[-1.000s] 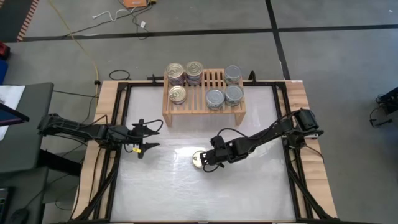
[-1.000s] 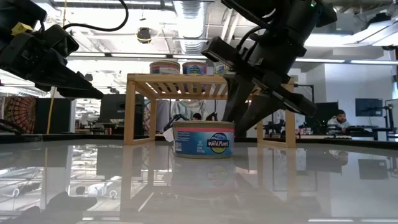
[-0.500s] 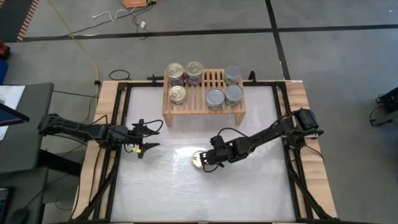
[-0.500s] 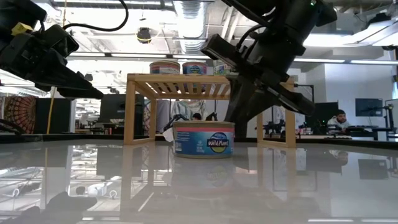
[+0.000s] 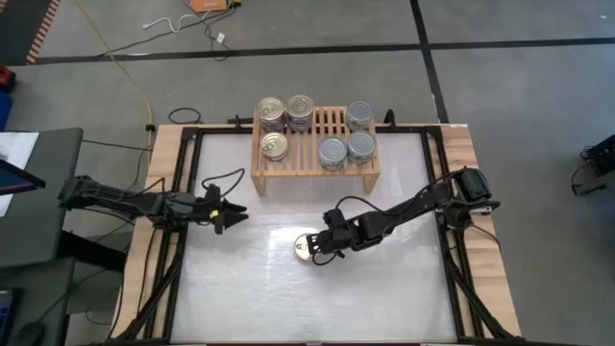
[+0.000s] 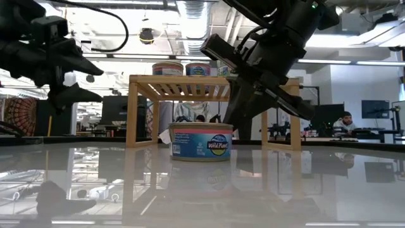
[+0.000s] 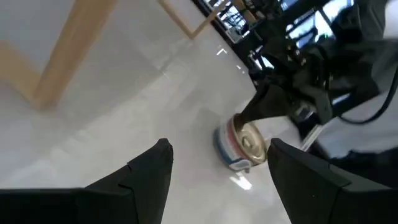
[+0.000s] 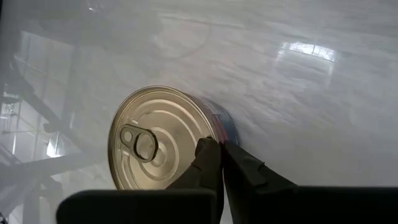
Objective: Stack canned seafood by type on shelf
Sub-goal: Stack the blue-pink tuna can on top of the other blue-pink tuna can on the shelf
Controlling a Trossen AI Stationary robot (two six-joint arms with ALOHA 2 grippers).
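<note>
One canned seafood tin with a gold pull-ring top [image 8: 155,140] stands upright on the white table [image 5: 306,247], in front of the shelf. My right gripper [image 8: 222,149] is shut at the tin's right edge. The light-wood shelf [image 5: 315,171] stands at the table's far edge. It carries gold-top tins [image 5: 274,145] on its left part and silver-top tins [image 5: 332,151] on its right part. My left gripper [image 5: 227,213] hovers open above the table's left side, with nothing between its fingers. My right gripper pinches the tin's top rim [image 8: 211,134] on the side toward the table's right. One finger [image 8: 208,158] sits over the lid's edge and the other [image 8: 245,165] outside the wall. The fingers slant down from the table's right. The tin stands flat on the table.
The shelf's slatted middle [image 5: 328,122] is bare between the two groups of tins. White tabletop lies free in front of the shelf and toward the near edge. Black frame rails [image 5: 183,192] run along the table's left and right sides.
My right gripper has shut on the tin's rim without leaving its place, and the tin has slid a little toward the table's left. My left gripper has rolled about its own pointing line and stays where it was, still open.
</note>
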